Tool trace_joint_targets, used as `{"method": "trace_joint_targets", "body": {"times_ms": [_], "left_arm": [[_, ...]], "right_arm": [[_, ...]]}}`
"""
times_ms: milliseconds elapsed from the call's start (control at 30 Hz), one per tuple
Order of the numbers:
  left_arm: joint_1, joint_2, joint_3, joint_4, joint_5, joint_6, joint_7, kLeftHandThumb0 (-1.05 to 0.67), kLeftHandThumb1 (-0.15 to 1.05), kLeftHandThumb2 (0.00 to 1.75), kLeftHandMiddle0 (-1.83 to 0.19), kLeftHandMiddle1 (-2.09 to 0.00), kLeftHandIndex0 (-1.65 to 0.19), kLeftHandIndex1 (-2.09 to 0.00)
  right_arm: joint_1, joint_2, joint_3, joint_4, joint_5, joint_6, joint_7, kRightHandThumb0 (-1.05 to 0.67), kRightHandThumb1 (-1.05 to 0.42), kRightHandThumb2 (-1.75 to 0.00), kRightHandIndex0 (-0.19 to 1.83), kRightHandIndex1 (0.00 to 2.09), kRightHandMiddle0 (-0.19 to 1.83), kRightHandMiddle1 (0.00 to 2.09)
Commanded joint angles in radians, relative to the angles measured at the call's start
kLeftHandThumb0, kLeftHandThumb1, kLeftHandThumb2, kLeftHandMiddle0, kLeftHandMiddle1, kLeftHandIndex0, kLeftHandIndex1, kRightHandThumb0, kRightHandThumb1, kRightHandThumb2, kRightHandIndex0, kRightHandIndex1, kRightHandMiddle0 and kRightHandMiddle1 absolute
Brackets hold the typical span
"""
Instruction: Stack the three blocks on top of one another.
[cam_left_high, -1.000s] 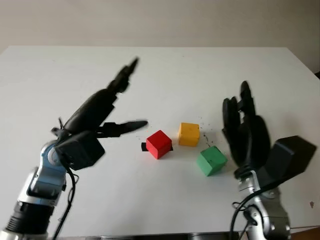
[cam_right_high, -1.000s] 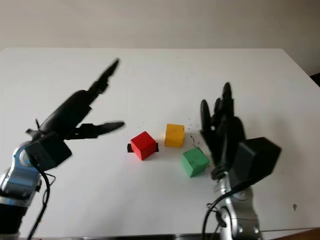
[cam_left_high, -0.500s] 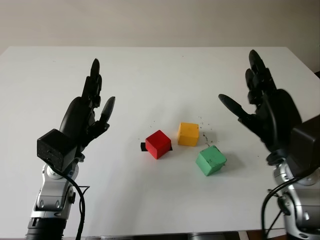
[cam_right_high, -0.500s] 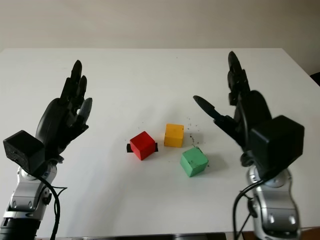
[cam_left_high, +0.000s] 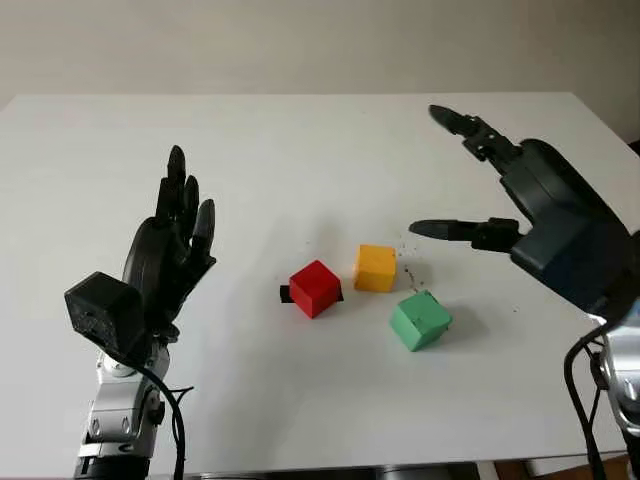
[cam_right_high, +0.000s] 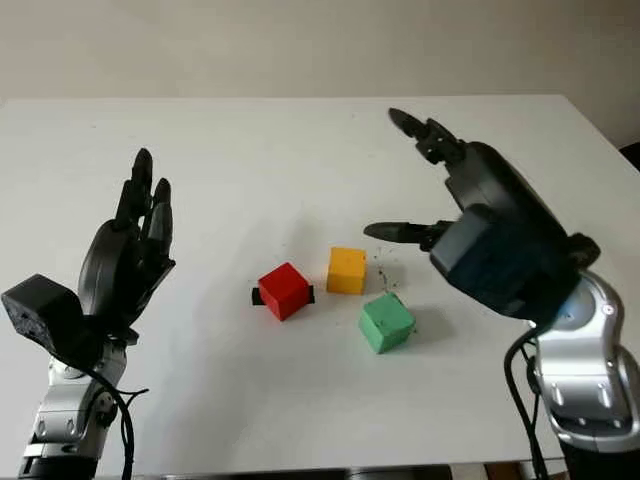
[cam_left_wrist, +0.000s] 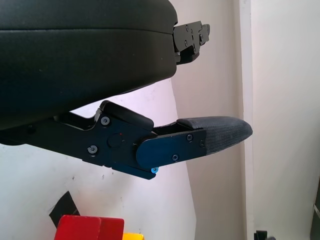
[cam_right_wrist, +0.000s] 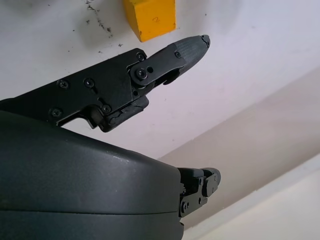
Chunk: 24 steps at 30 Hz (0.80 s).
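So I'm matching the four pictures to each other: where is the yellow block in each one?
Left eye view: yellow block, mid-table, between red block and green block.
Right eye view: same spot.
Left wrist view: a sliver behind the red block.
Right wrist view: beyond the right hand's finger.
Shared landmark: red block.

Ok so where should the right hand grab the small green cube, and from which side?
Probably from above, closing on two opposite flat sides of the small green cube. It sits turned on the white table, so the open right hand, raised beside it, should rotate to match.
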<state>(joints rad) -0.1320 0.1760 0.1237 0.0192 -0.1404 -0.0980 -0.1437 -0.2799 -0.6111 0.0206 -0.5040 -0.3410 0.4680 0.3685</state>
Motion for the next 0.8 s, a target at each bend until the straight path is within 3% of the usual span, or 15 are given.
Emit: {"method": "trace_joint_targets", "body": {"times_ms": [0,433,767], "left_arm": [[0.003,-0.011,-0.001,-0.012,-0.003,0.003,0.003,-0.70,1.05,0.60,0.17,-0.05,0.19,0.00],[0.002,-0.033,-0.003,-0.026,0.000,0.008,0.009,-0.71,1.05,0.56,0.15,-0.06,0.17,-0.03],[0.014,-0.040,-0.008,-0.039,0.029,0.006,0.035,-0.72,1.05,0.54,0.13,-0.06,0.16,-0.04]], "right_arm": [[-0.023,-0.007,0.017,0.014,-0.016,-0.003,0.009,-0.52,-0.84,-0.05,0.06,0.11,0.18,0.17],[-0.119,-0.022,0.217,0.156,-0.267,-0.072,0.073,-0.59,-0.88,-0.06,0.08,0.09,0.28,0.12],[-0.105,-0.023,0.260,0.227,-0.360,-0.150,0.132,-0.64,-0.94,-0.07,0.11,0.08,0.33,0.09]]}}
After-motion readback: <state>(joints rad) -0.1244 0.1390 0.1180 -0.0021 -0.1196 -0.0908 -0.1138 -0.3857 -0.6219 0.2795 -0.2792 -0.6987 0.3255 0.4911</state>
